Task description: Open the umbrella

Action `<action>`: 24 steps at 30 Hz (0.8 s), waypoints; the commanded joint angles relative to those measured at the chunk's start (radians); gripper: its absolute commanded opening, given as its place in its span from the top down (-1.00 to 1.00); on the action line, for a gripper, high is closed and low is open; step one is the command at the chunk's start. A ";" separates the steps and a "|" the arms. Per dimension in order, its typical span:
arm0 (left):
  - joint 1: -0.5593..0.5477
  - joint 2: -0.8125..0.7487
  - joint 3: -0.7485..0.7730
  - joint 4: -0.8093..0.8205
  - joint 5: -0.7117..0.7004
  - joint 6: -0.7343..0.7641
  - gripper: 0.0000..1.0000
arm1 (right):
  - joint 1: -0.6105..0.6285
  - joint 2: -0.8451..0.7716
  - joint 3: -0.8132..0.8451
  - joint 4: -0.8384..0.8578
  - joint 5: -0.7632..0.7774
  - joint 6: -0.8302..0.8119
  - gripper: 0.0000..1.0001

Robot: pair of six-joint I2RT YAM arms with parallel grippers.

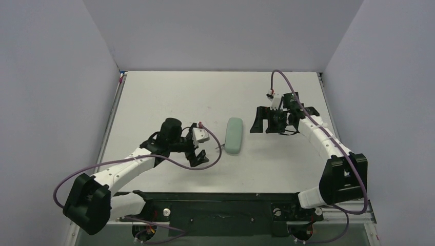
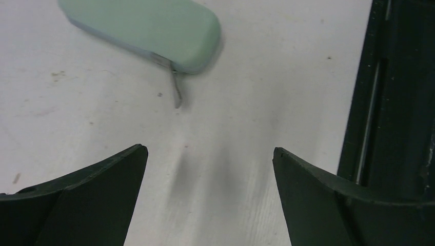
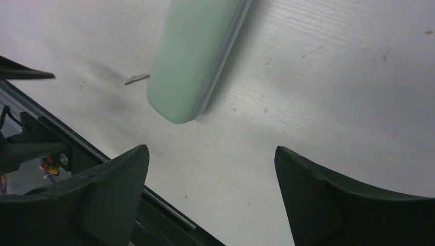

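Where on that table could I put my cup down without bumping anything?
The far strip of the table, between back wall and umbrella, is bare, as is the near patch between umbrella and right arm. Crowded: the middle, where left fingers and right fingers flank the umbrella.

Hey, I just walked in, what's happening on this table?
Two robot arms are set up to open a small folding umbrella, which lies closed and pale green on the white table between them. Neither arm is touching it. The left gripper hovers just to its left and the right gripper just to its right, both open and empty. A thin strap pokes out from the umbrella's near end. Nothing has been opened yet.
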 commanded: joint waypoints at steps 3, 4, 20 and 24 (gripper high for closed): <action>-0.110 0.044 -0.085 0.299 -0.059 -0.269 -0.69 | 0.075 0.082 -0.039 0.237 -0.047 0.211 -0.70; -0.115 0.066 -0.095 0.338 -0.071 -0.285 -0.56 | 0.081 0.093 -0.038 0.247 -0.048 0.218 -0.67; -0.181 0.358 -0.084 0.552 -0.107 -0.285 0.20 | 0.142 0.353 -0.035 0.563 -0.057 0.426 -0.47; -0.192 0.389 -0.101 0.605 -0.169 -0.262 0.23 | 0.154 0.387 -0.044 0.593 -0.053 0.453 -0.41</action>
